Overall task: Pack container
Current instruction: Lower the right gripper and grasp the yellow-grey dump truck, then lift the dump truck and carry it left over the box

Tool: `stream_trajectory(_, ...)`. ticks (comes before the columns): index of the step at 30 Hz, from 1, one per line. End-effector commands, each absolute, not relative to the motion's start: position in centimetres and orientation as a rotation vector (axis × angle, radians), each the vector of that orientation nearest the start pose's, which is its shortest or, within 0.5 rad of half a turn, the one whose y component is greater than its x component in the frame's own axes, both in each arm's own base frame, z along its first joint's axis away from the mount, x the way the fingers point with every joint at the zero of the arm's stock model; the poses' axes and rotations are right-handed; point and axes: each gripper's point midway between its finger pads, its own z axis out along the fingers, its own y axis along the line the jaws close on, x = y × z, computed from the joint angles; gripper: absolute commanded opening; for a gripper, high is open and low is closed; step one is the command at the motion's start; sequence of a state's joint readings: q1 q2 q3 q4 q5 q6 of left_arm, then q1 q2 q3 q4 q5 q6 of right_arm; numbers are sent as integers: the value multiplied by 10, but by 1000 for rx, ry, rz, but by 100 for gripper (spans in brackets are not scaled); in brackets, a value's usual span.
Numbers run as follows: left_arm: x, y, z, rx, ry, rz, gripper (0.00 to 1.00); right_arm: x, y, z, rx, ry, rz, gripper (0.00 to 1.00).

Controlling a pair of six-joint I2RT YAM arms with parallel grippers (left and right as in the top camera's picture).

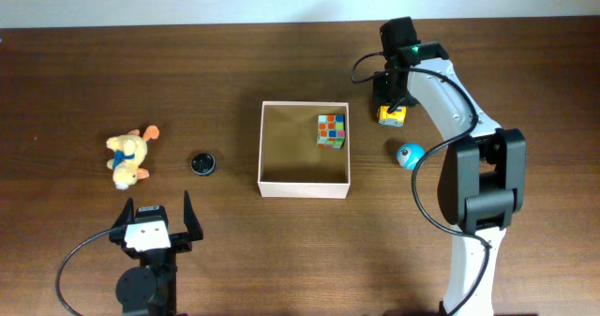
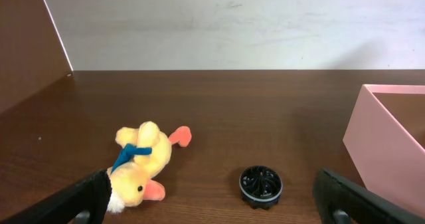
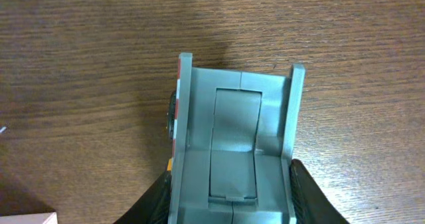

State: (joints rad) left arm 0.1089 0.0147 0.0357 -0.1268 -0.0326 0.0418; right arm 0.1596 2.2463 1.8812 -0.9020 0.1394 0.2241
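Container holding 1 colour cube, left claw wide open, right claw gripping toy truck

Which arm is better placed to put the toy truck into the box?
Right. The right gripper hangs over the toy truck, fingers on both sides, beside the box. The open left gripper is far away.

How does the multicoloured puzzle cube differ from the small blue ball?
The multicoloured puzzle cube is flat-sided with many coloured tiles; the small blue ball is round and mostly one colour. The cube sits inside the white-walled cardboard box, near its far right corner; the ball lies outside, on the brown wooden table right of the box. Both are small toys, and neither is held.
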Motion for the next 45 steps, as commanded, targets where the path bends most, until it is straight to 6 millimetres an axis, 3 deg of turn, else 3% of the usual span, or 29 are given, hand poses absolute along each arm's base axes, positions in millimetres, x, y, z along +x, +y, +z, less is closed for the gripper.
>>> stream_trajectory(1, 242, 31, 157, -64, 1671, 147, 99, 511, 55, 62, 120, 2791, -109, 30)
stream_trajectory(9, 242, 31, 157, -64, 1671, 147, 99, 520, 57, 74, 121, 2759, -98, 30)
stream_trajectory(19, 242, 31, 157, -64, 1671, 147, 99, 547, 61, 138, 128, 2630, -61, 31)
stream_trajectory(26, 242, 31, 157, -64, 1671, 147, 99, 551, 73, 189, 106, 2568, 12, 31)
stream_trajectory(33, 242, 31, 157, -64, 1671, 147, 99, 542, 106, 243, 30, 2498, 105, 31)
stream_trajectory(37, 242, 31, 157, -64, 1671, 147, 99, 529, 132, 261, -34, 2490, 129, 31)
stream_trajectory(45, 242, 31, 157, -64, 1671, 147, 99, 488, 193, 262, -209, 2549, 161, 31)
